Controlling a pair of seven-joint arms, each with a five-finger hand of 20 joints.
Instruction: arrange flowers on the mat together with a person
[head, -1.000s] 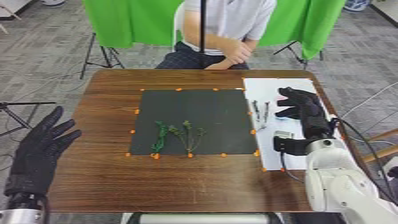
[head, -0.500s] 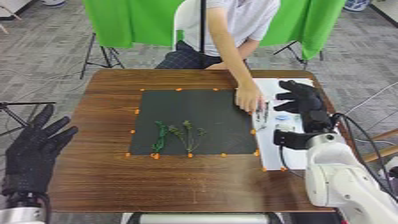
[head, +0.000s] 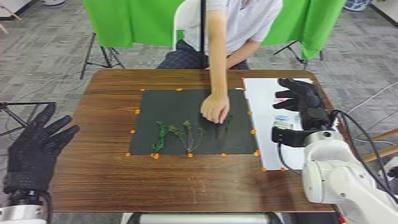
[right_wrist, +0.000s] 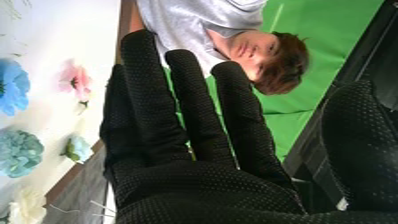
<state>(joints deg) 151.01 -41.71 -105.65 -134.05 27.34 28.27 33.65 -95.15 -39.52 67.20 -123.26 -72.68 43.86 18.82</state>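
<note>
On the mat (head: 169, 107), a person's hand (head: 215, 108) is beside the sprigs (head: 161, 137), probably spacing the greenery evenly.
My right hand (head: 308, 100), fingers wide and empty, is over the sheet (head: 263, 95) of flowers (right_wrist: 19, 152), seemingly leaving that hand room; my left hand (head: 34, 155), also wide, is beside the desk (head: 178, 185).

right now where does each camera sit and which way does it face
Head view: on the robot's head, facing forward and down at the table; left hand, right hand and person's arm show.
Right wrist view: on the right arm's wrist, looking past that hand at the person.
Shared: right hand, person, green cloth.
</note>
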